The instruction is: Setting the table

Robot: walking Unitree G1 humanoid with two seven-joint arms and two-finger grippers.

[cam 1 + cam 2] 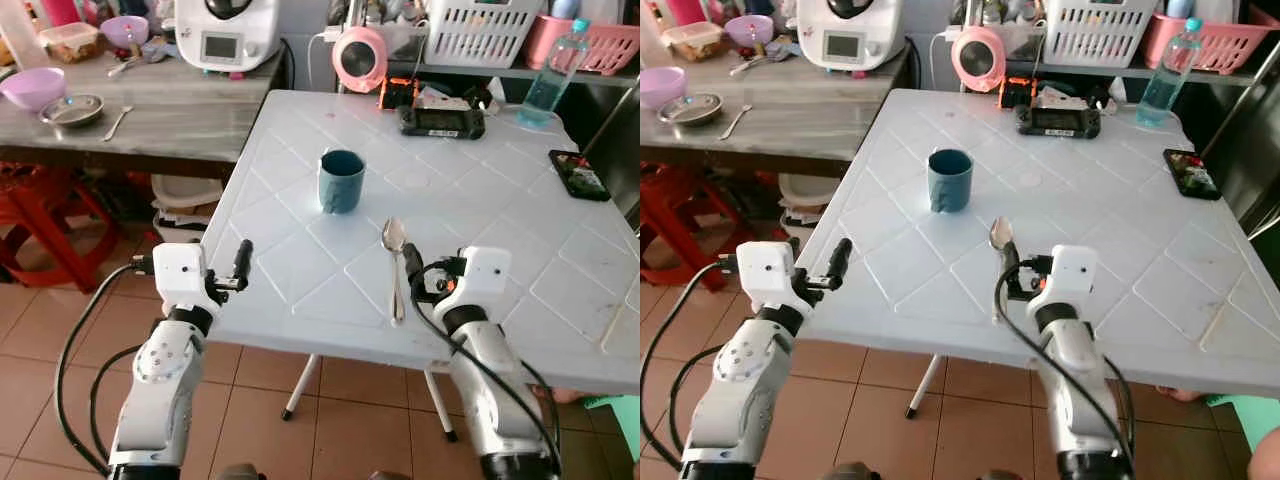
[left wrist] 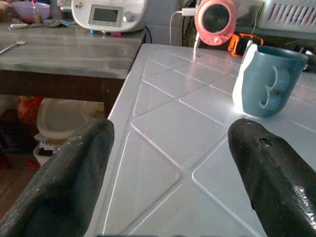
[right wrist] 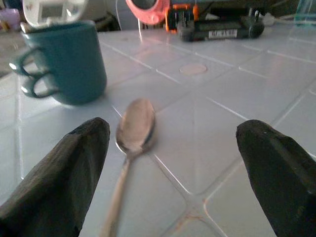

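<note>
Grippers come first, because they are nearest. The left gripper (image 1: 240, 262) hangs over the near left edge of the white plastic table (image 1: 500, 200), its two black fingers (image 2: 74, 168) spread wide with nothing between them. The right gripper (image 3: 168, 163) sits low over the near side of the table, and its fingers (image 3: 276, 173) are spread wide too, holding nothing. A metal spoon (image 1: 395, 265) lies flat on the table just in front of the right gripper, with its bowl pointing away from the robot and its handle running back beside the left one of that gripper's fingers. A little farther on stands a teal mug (image 1: 341, 181), upright, with its handle turned to the robot's left. The spoon and the mug are near each other but not touching. It looks like the spoon has been set down by the mug, or is about to be picked up; I cannot tell which. If the spoon must be picked up, the gripper should come down over the thin handle, not the bowl, and close gently so the spoon does not slide on the smooth top. If it is to move away, it should go straight back so it does not bump the spoon. Farther off lie a black game console (image 1: 442, 121), a phone (image 1: 579, 174) near the right edge, and a blue water bottle (image 1: 552, 74).
</note>
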